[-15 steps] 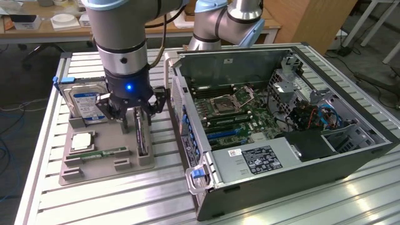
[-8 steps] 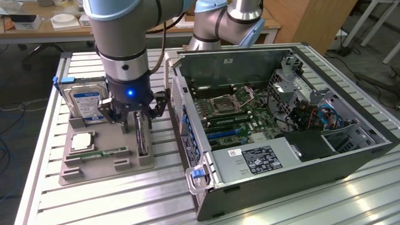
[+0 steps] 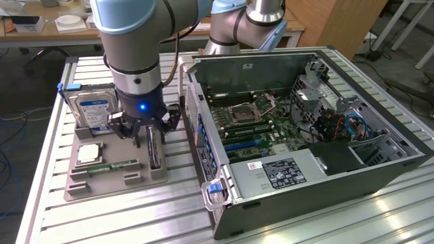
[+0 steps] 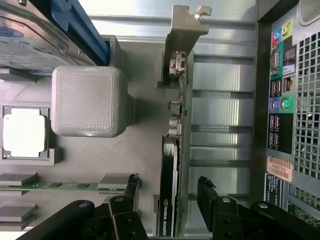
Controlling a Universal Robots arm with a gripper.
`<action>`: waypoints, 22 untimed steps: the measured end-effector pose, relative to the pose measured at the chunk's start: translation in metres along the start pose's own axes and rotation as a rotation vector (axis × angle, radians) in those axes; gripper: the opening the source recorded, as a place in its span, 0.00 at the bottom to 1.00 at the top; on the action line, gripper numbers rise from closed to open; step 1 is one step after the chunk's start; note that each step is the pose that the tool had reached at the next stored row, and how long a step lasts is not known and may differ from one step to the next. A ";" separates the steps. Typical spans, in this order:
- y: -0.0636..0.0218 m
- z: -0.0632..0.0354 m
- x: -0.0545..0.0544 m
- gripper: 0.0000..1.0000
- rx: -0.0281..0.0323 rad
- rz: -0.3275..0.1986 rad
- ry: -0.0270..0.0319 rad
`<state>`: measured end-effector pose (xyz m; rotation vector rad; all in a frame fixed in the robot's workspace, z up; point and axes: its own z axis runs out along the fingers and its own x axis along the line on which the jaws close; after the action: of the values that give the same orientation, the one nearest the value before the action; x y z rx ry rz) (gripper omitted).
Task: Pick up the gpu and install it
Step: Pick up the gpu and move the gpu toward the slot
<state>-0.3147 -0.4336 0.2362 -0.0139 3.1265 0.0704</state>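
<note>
The black two-fingered hand (image 3: 149, 136) on the grey and blue robot arm (image 3: 135, 46) hangs low over a grey plastic parts tray (image 3: 115, 189) that lies on the slatted aluminium table (image 3: 135, 221). In the exterior view the tray sits at nine o'clock of the open black computer case (image 3: 305, 195). The gpu (image 3: 154, 155), a thin flat dark circuit card with a tan edge and a silver metal bracket, stands on its long edge in a slot of the tray, along the side nearest the case. The wrist view shows the hand wide open, one finger (image 4: 131, 192) on each side of the card with a gap on both sides, so nothing is gripped. In the exterior view a silver hard drive with a blue-white label (image 3: 95, 109) stands at ten o'clock of the hand, and a square silver processor chip (image 3: 90, 152) lies at eight o'clock.
</note>
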 end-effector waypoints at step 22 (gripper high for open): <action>0.0135 0.0059 -0.001 0.59 0.0058 0.001 0.0006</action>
<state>-0.3133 -0.4199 0.2309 -0.0129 3.1272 0.0614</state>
